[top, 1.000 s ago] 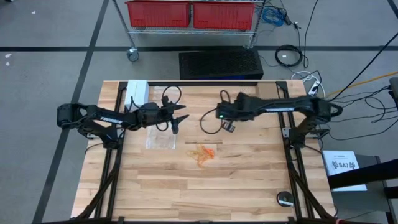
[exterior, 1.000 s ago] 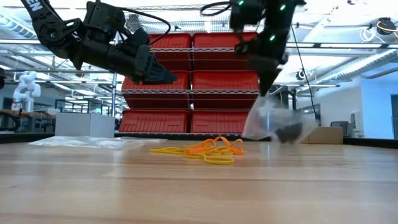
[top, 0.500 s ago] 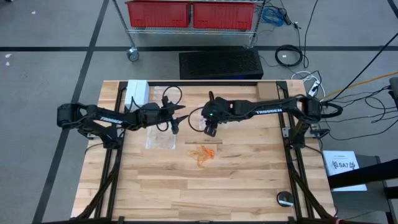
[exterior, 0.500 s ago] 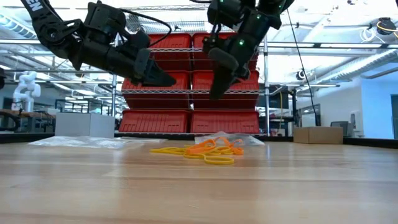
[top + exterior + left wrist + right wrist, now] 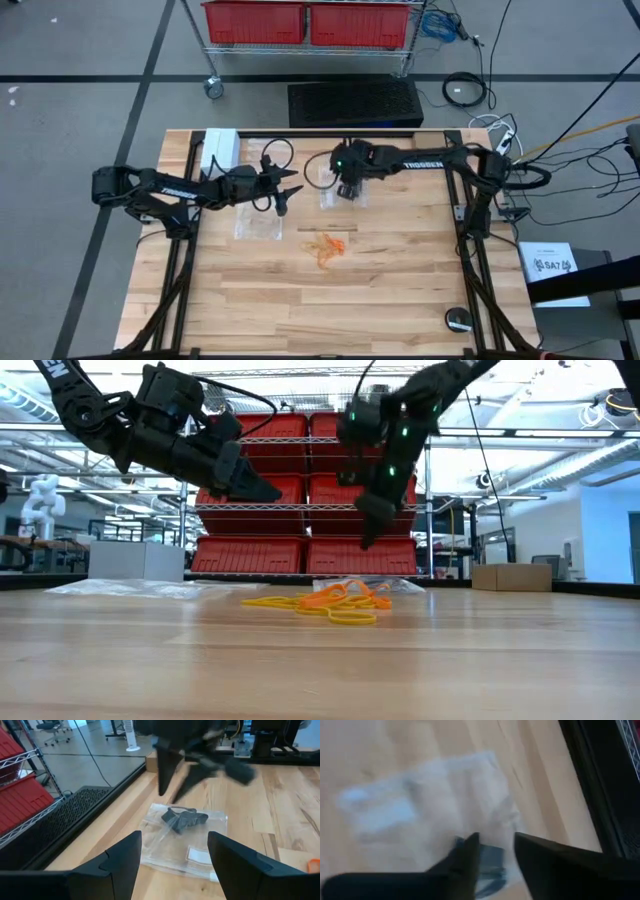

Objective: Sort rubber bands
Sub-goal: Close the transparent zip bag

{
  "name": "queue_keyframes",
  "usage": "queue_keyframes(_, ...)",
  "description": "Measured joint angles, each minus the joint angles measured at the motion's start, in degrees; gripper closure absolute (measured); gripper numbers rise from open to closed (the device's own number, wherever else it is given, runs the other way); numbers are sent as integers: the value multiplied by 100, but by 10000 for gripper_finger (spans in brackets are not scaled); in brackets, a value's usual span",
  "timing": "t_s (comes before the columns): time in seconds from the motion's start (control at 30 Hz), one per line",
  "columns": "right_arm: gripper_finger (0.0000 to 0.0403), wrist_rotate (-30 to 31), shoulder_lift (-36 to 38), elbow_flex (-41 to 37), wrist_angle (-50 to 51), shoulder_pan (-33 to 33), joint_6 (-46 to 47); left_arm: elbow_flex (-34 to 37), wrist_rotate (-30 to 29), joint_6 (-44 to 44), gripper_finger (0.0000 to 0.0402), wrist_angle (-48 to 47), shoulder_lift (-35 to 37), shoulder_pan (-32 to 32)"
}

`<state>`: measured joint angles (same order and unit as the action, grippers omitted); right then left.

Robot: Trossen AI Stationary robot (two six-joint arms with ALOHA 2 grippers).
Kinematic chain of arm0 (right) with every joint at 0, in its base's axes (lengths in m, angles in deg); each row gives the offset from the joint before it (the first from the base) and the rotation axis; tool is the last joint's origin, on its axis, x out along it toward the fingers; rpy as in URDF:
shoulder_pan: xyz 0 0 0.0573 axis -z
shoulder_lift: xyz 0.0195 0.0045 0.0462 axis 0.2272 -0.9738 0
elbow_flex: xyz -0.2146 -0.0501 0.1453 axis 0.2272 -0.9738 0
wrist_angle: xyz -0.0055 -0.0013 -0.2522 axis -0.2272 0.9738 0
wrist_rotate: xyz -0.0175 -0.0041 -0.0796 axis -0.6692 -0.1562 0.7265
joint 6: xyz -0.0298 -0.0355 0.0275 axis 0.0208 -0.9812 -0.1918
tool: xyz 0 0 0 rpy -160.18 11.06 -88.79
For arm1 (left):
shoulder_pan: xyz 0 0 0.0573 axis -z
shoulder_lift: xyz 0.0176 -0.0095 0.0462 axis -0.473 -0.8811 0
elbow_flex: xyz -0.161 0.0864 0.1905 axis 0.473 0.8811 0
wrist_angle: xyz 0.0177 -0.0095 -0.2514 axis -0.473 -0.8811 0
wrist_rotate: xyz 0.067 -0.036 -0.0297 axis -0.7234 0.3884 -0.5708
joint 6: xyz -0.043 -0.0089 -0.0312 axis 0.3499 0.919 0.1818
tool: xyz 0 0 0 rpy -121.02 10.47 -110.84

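A loose pile of orange and yellowish rubber bands [image 5: 328, 247] [image 5: 330, 600] lies at mid-table. Toward the far edge a clear bag [image 5: 326, 197] [image 5: 192, 851] lies flat with black rubber bands [image 5: 182, 816] inside. My right gripper [image 5: 347, 190] [image 5: 368, 540] [image 5: 177, 785] [image 5: 495, 842] hangs just above that bag, pointing steeply down, its fingers a little apart and clear of the bag. My left gripper [image 5: 290, 198] [image 5: 265, 488] [image 5: 174, 834] hovers to the bag's left, partly open and holding nothing. A second clear bag [image 5: 258, 225] lies flat below it.
A white box [image 5: 220, 148] [image 5: 135, 560] stands at the far left corner. A small black round object [image 5: 458, 320] sits near the right front corner. Bare wood stretches in front of the pile. Red bins on a rack stand beyond the far edge.
My right gripper has let go of the clear bag with the black bands, which hung below it a second ago and has fallen flat on the table. The gripper has gone toward the table's left, come lower and tipped further from straight down, and now hangs over that bag.
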<state>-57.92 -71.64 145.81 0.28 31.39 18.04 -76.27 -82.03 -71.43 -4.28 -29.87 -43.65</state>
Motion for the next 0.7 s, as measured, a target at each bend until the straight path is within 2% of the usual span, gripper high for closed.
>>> queue_keyframes(0.07, 363, -220, -143, 0, 95, 200, -132, 0, 0, 0, 166, -3, 0, 0)
queue_keyframes(0.13, 392, -357, -260, 0, 276, 361, -175, 0, -1, 1, 166, -38, 0, 0)
queue_keyframes(0.2, 391, -587, -343, 0, 583, 482, 46, 0, -2, 0, 166, -120, 0, 0)
queue_keyframes(0.3, 393, -1119, -428, 0, 1196, 633, 852, 0, -24, 2, 166, -210, 0, 0)
queue_keyframes(0.43, 401, -1520, -428, 0, 1766, 606, 1768, 0, -78, 3, 166, -225, 0, 1)
queue_keyframes(0.6, 402, -2724, -426, 0, 1675, 213, 2159, 0, -144, 4, 166, -230, 0, 0)
queue_keyframes(0.7, 402, -2822, -337, -2, 1426, -137, 2102, 0, -147, 4, 166, -279, 0, 0)
